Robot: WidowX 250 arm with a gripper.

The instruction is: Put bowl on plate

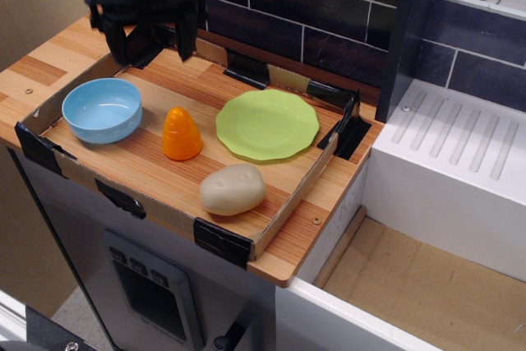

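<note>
The light blue bowl [102,109] sits upright at the left end of the shallow wooden tray [156,172]. The lime-green plate [267,124] lies flat towards the tray's right side, with nothing on it. My black gripper [152,48] hangs open and empty above the tray's back left corner, behind and above the bowl, apart from it. Its image is a little blurred.
An orange cone-shaped toy [181,133] stands between bowl and plate. A beige potato-like lump [233,189] lies near the tray's front edge. A dark tiled wall [312,22] runs behind. A white sink [456,162] is at the right, past a black post [408,34].
</note>
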